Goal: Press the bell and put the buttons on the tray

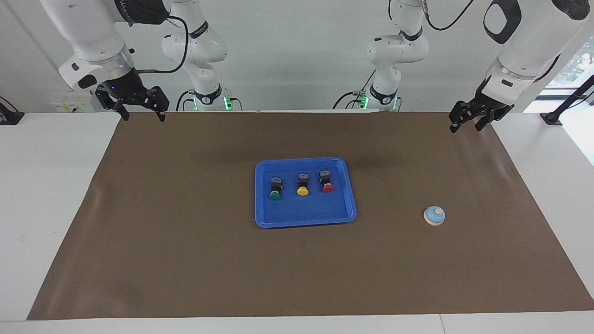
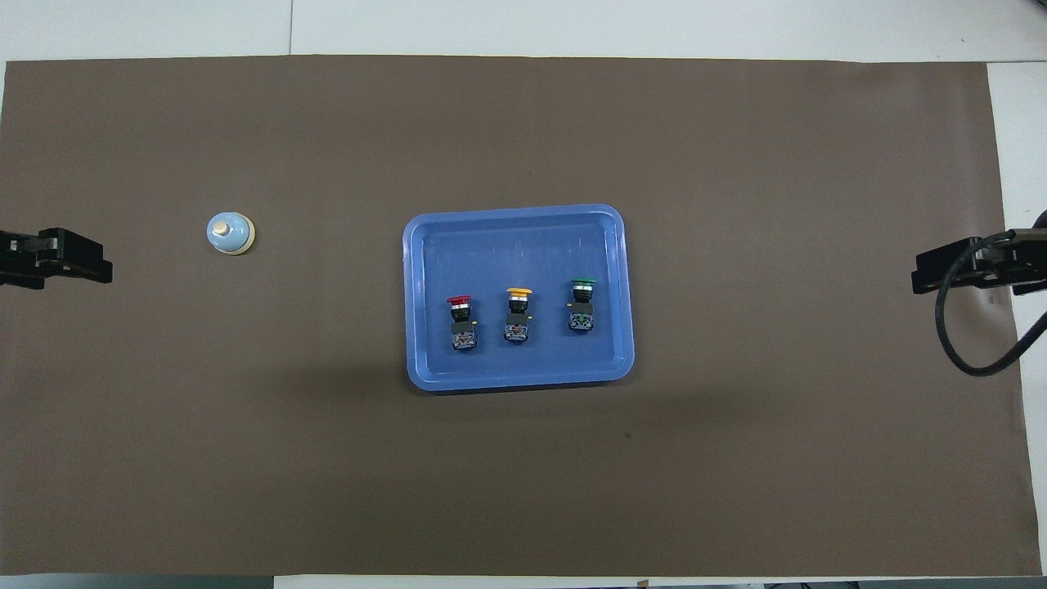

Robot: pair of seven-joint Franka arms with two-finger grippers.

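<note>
A: What sits nearest the robots?

B: You have both grippers raised over the middle of the mat's (image 1: 185, 260) left and right edges. The right gripper (image 1: 137, 110) has its fingers spread, grasping nothing. The left gripper (image 1: 468, 121) is empty too; its fingers are wide apart, though I cannot tell whether they are moving.

A: And the task's things?

B: Your tray (image 1: 341, 211) lies mid-mat. In it the green button (image 1: 275, 189), yellow button (image 1: 302, 184) and red button (image 1: 326, 181) lie in a row. The bell (image 1: 434, 215) stands apart toward the left arm's end, slightly farther out.
</note>
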